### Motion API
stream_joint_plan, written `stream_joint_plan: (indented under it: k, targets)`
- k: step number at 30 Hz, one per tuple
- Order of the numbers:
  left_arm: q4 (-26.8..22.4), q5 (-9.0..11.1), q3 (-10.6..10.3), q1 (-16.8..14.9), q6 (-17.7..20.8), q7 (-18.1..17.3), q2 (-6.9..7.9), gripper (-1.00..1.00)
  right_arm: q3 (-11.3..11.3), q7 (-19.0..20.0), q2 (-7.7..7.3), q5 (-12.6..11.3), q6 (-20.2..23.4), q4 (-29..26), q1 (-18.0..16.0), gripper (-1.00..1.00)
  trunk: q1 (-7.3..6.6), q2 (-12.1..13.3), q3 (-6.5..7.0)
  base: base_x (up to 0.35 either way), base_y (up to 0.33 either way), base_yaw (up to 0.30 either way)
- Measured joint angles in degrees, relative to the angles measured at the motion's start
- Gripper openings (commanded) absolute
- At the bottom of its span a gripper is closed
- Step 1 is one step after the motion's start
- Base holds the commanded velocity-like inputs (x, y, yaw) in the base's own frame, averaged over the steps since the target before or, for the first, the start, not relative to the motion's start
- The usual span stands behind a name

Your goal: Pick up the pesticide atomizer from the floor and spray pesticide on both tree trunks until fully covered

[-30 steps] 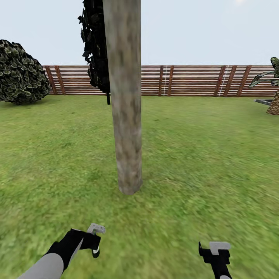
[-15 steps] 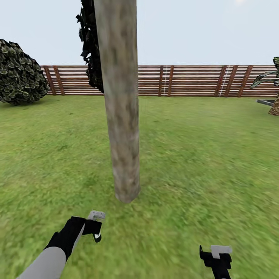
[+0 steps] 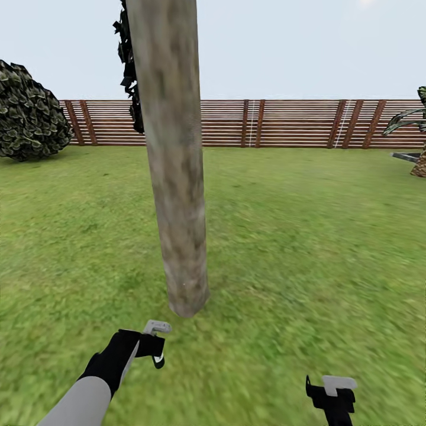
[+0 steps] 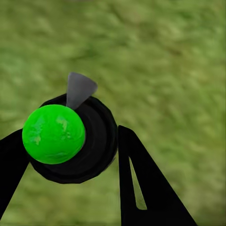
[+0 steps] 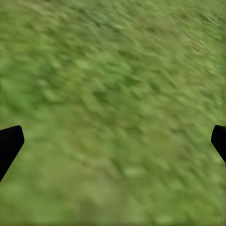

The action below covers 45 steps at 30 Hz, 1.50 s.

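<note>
My left gripper (image 4: 73,134) is shut on the pesticide atomizer (image 4: 75,141), a round black body with a bright green ball and a grey nozzle tip, seen over grass. In the head view the left gripper (image 3: 155,352) hovers low just in front of and left of the base of a tree trunk (image 3: 174,177), a thick grey-brown column rising out of the frame top. Its crown is out of view. My right gripper (image 3: 331,397) hangs open at the lower right, its fingertips (image 5: 10,143) wide apart over bare lawn.
Green lawn (image 3: 307,236) spreads all around, ringed by a brown slat fence (image 3: 284,123). A dark narrow tree (image 3: 127,59) stands behind the trunk, a round leafy bush (image 3: 29,112) at far left, a short palm (image 3: 417,136) at far right.
The view has moved closer to the trunk, which looks bigger and sits further left. My left arm has reached forward toward the trunk's base with the atomizer. The right gripper is unchanged.
</note>
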Motion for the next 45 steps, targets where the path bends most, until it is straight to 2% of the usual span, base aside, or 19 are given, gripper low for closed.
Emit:
stream_joint_plan:
  k: [8,14,17,22,27,28,29,30,31,32,33,34,36,39,40,43,45]
  targets:
    - [0.0,0.1,0.1,0.0,-0.1,0.0,0.05,-1.00,0.0,0.0,0.03,0.0,0.0,0.0,0.0,1.00,0.00,0.0,0.00,-0.147,0.025,-0.005]
    - [0.0,0.0,0.0,-0.2,-0.1,0.0,-0.03,-1.00,0.0,0.0,-0.01,0.0,0.0,0.0,0.0,1.00,0.00,0.0,0.07,-0.006,0.001,-0.206]
    - [0.0,0.0,-0.1,-1.7,0.3,0.1,0.08,-1.00,0.0,0.0,-0.01,0.0,0.0,0.0,0.0,1.00,0.00,0.0,0.14,-0.001,0.000,-0.254]
    - [0.0,0.0,0.0,-5.7,6.3,1.2,0.21,-1.00,0.0,0.0,0.00,0.0,0.0,0.0,0.0,1.00,0.00,0.0,0.22,0.000,0.000,-0.177]
    - [0.0,-0.2,-0.1,-7.6,9.3,1.5,0.57,-1.00,0.0,0.1,0.01,0.1,0.0,0.0,0.0,1.00,0.00,0.0,0.23,0.000,0.000,-0.019]
    - [0.0,-0.5,0.0,-8.1,9.9,1.4,1.36,-1.00,0.0,0.1,0.01,0.1,0.0,0.0,0.0,1.00,0.00,0.0,0.23,0.000,0.000,-0.002]
    - [0.1,0.8,0.2,-8.7,11.0,1.2,3.96,-1.00,0.0,0.2,0.00,0.1,0.0,0.0,0.0,1.00,0.00,0.0,0.23,0.000,0.000,0.000]
    - [0.4,-0.1,0.2,-9.0,11.1,0.4,8.36,-1.00,0.1,0.2,0.00,0.1,0.0,0.0,0.0,1.00,0.00,0.0,0.23,0.000,0.000,0.000]
    - [0.5,0.3,0.2,-8.9,11.2,-0.3,9.88,-1.00,0.0,0.2,0.00,0.1,0.0,0.0,0.0,1.00,0.00,0.0,0.23,0.000,0.000,0.000]
    - [0.6,1.2,0.1,-8.9,11.4,-0.7,10.33,-1.00,0.0,0.3,0.00,0.1,0.0,0.0,0.0,1.00,0.00,0.0,0.23,0.000,0.000,0.000]
    - [0.7,1.3,0.0,-8.8,11.4,-0.9,10.52,-1.00,0.0,0.3,0.00,0.1,0.0,0.0,0.0,1.00,0.00,0.0,0.23,0.000,0.000,0.000]
    - [0.8,1.5,-0.2,-8.9,11.5,-1.2,10.42,-1.00,0.0,0.3,0.00,0.1,0.0,0.0,0.0,1.00,0.00,0.0,0.23,0.000,0.000,0.000]
    - [0.8,1.9,-0.3,-9.4,11.6,-1.3,9.27,-1.00,0.0,0.2,-0.06,0.1,0.0,0.0,0.0,1.00,0.00,0.0,0.23,0.000,0.000,0.000]
    - [0.8,2.1,-0.3,-10.7,11.8,-1.4,6.15,-1.00,0.0,0.2,-0.09,0.1,0.0,0.0,0.0,1.00,0.00,0.0,0.23,0.000,0.000,0.000]
    - [0.8,1.7,-0.3,-11.2,11.8,-1.3,5.72,-1.00,0.0,0.2,-0.09,0.1,0.0,0.0,0.0,1.00,0.00,0.0,0.23,0.000,0.000,0.000]
    - [0.7,1.2,-0.4,-11.5,11.8,-1.3,5.91,-1.00,0.0,0.2,-0.09,0.1,0.0,0.0,0.0,1.00,0.00,0.0,0.23,0.000,0.000,0.000]
    - [0.1,0.7,-0.4,-11.6,13.0,-1.3,6.96,-1.00,0.0,0.2,-0.09,0.1,0.1,0.0,0.0,1.00,0.00,0.0,0.23,-0.056,0.000,0.000]
